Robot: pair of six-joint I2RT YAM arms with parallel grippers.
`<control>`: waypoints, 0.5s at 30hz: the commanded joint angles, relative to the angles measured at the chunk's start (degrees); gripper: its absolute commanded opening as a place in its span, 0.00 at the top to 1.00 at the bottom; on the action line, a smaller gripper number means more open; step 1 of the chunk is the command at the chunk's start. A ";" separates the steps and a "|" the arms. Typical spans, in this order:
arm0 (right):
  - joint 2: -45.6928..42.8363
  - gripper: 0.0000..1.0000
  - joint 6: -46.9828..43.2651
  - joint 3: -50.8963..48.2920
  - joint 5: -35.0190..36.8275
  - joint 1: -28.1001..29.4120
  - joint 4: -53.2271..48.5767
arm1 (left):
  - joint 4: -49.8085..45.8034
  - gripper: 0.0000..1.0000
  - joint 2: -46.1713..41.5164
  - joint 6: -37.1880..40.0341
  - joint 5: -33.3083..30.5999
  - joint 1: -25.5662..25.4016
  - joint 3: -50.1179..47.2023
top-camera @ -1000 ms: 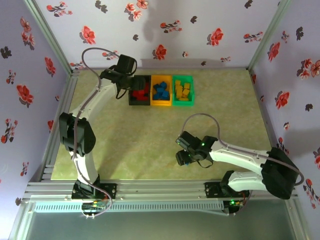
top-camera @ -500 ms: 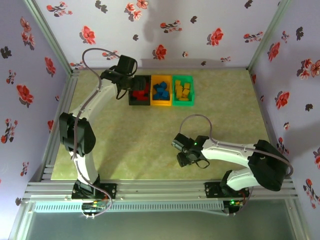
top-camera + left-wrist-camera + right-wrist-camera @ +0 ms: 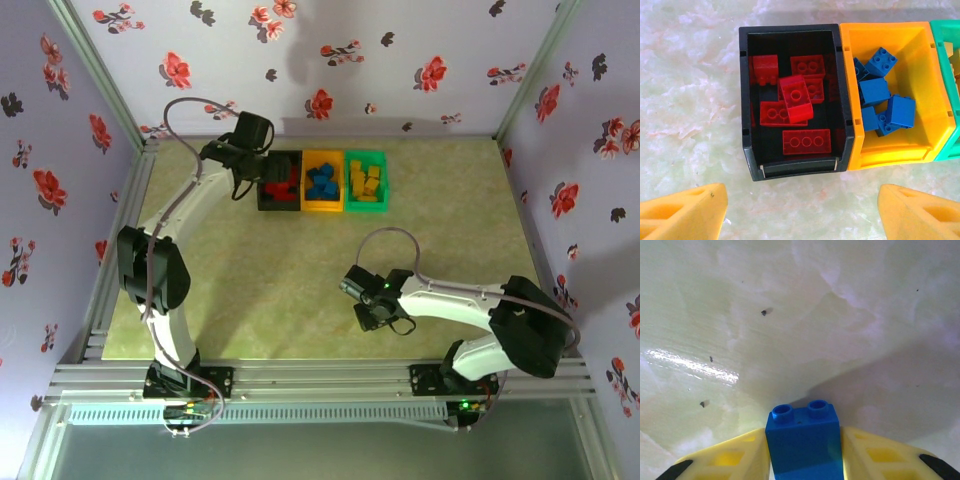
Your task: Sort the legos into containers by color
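Note:
Three bins stand in a row at the back of the table. The black bin holds several red legos. The orange bin holds several blue legos. The green bin holds yellow legos. My left gripper hovers open just in front of the black bin, nothing between its yellow fingers. My right gripper is low over the table's near middle, shut on a blue lego with two studs.
The pale green tabletop lies bare between the bins and my right gripper. Floral walls and metal rails close in the workspace on all sides.
My right gripper has closed its fingers onto the blue lego and shifted slightly left. The left arm has stayed still above the black bin.

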 commanded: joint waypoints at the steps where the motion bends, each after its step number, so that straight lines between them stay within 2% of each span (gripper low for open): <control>1: 0.19 0.62 1.10 1.71 2.21 0.49 -2.33 | 0.50 0.21 -2.70 0.47 0.29 -0.50 -1.10; 7: -0.08 0.64 -1.60 6.72 5.91 -1.14 -3.69 | 1.46 0.21 -5.07 0.20 0.33 -1.10 -3.75; 15: 0.82 0.64 -10.79 17.30 8.31 -10.26 -0.96 | 1.99 0.21 -8.63 -0.21 0.21 -1.96 -7.43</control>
